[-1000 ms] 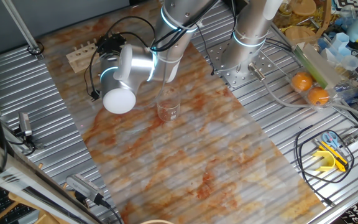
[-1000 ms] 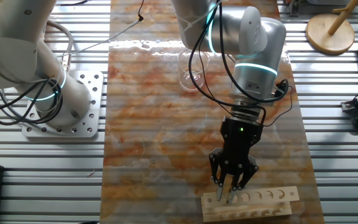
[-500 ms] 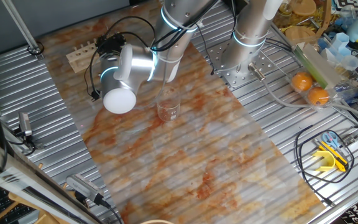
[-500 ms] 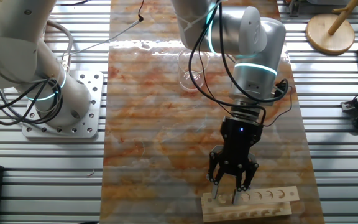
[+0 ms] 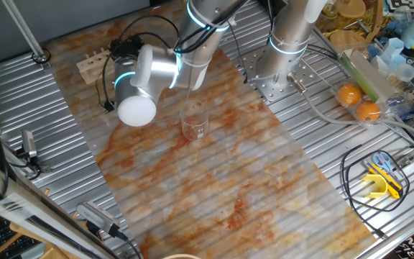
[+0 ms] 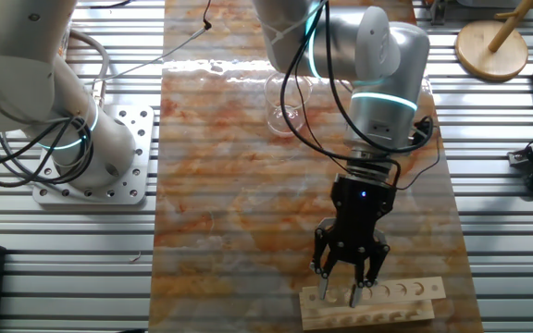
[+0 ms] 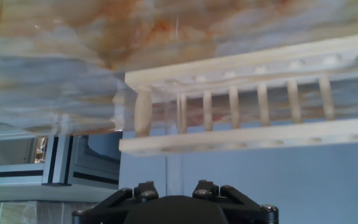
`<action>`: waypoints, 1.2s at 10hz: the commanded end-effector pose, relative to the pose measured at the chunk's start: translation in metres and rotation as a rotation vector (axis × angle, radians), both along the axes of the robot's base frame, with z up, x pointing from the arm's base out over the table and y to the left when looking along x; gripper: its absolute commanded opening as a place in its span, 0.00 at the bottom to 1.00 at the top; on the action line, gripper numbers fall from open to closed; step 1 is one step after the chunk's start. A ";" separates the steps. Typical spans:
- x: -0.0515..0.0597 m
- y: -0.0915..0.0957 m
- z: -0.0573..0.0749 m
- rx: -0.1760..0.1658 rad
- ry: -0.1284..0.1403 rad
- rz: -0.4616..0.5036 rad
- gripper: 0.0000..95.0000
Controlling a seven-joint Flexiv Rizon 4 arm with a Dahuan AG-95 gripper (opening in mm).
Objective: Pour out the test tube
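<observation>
The test tube (image 7: 174, 142), slim, clear and almost see-through, stands upright in the left end of the pale wooden rack (image 7: 247, 138) in the hand view. In the other fixed view my gripper (image 6: 339, 294) hangs over the left end of that rack (image 6: 405, 292). It is open, with one finger on each side of the tube's place. The tube itself is too faint to make out there. A wider glass beaker (image 6: 285, 107) stands on the marbled mat, close beside the arm. In one fixed view the arm hides the gripper beside the rack (image 5: 92, 63), and the beaker (image 5: 194, 124) stands near the elbow.
A second arm's base (image 6: 91, 148) is bolted to the left of the mat. Two oranges (image 5: 358, 102), blue-handled scissors (image 5: 383, 180) and cables lie on the ribbed table at one side. A round wooden stand (image 6: 493, 46) is at the far corner.
The fingers were close together over the rack's end a second ago and have spread apart. The hand has shifted slightly along the rack.
</observation>
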State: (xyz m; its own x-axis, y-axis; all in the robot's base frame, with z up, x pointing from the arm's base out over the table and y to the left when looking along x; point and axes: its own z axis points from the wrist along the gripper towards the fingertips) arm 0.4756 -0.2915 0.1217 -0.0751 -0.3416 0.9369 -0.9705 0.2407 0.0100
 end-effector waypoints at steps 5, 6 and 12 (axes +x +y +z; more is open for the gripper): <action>0.008 0.001 0.024 0.017 0.003 -0.002 0.40; 0.009 0.002 0.029 0.018 0.003 -0.001 0.40; 0.017 0.011 0.075 0.037 0.006 0.015 0.40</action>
State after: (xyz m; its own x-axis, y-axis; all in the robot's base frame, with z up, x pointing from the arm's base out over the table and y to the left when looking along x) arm 0.4922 -0.2789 0.2033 -0.0659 -0.3801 0.9226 -0.9747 0.2225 0.0221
